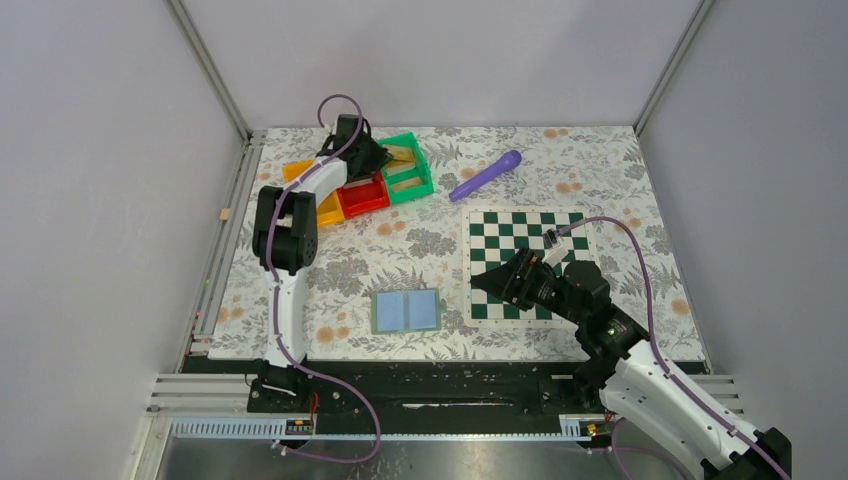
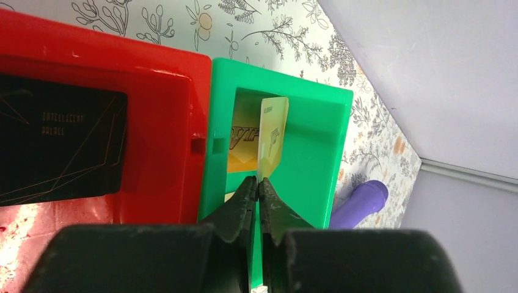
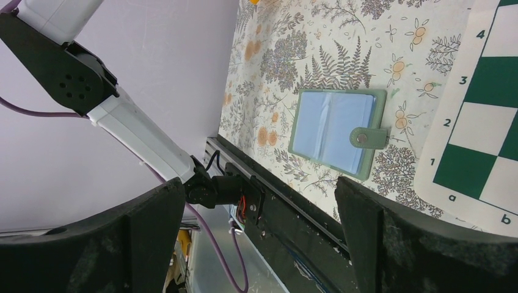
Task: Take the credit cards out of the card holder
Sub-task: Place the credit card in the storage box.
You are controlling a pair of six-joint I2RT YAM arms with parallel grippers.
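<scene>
The card holder [image 1: 406,311] lies spread open on the floral cloth, its two light-blue panels facing up; the right wrist view shows the card holder [image 3: 333,131] with its snap tab. Far back at the left, my left gripper [image 1: 372,152] hangs over the green bin [image 1: 408,166]. In the left wrist view that gripper [image 2: 259,180] is shut, pinching the lower edge of a yellow credit card [image 2: 273,137] that stands upright over the green bin [image 2: 311,152]. A second yellow credit card [image 2: 243,146] lies flat inside. My right gripper [image 1: 495,283] hovers open and empty [image 3: 259,204] beside the holder.
A red bin [image 2: 165,91] holding a black card [image 2: 58,146] adjoins the green one, with an orange bin [image 1: 325,207] beyond. A purple cylinder [image 1: 486,174] lies right of the bins. The green-and-white chessboard [image 1: 525,240] lies under the right arm.
</scene>
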